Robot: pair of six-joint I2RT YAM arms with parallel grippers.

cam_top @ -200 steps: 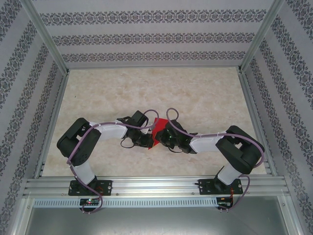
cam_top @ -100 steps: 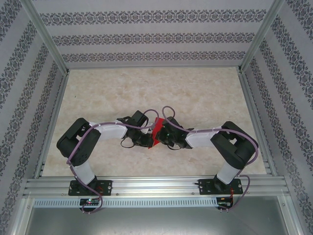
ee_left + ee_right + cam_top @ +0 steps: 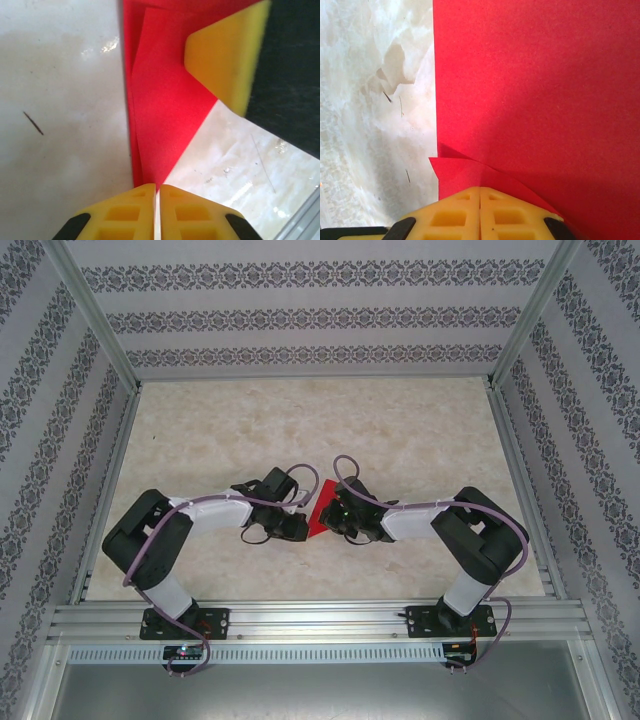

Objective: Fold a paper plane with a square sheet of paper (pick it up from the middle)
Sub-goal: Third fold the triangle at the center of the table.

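Note:
The square sheet of paper (image 3: 322, 511) is bright red, partly folded, and lies low over the table between my two grippers. In the left wrist view the red paper (image 3: 160, 100) narrows to a folded point that runs into my left gripper (image 3: 156, 186), whose jaws are just opening. A yellow finger (image 3: 225, 55) of the other gripper rests at the paper's far edge. In the right wrist view my right gripper (image 3: 480, 188) is shut on a turned-up corner of the paper (image 3: 535, 90). From above, the left gripper (image 3: 303, 525) and right gripper (image 3: 334, 517) meet at the sheet.
The marble-patterned table (image 3: 300, 430) lies inside patterned walls with aluminium posts. An aluminium rail (image 3: 320, 622) runs along the near edge by the arm bases. Bare tabletop (image 3: 370, 100) shows left of the paper.
The right gripper has moved left toward the left gripper. The left arm's elbow has swung down and left. The red sheet now shows as a smaller, narrower patch between them.

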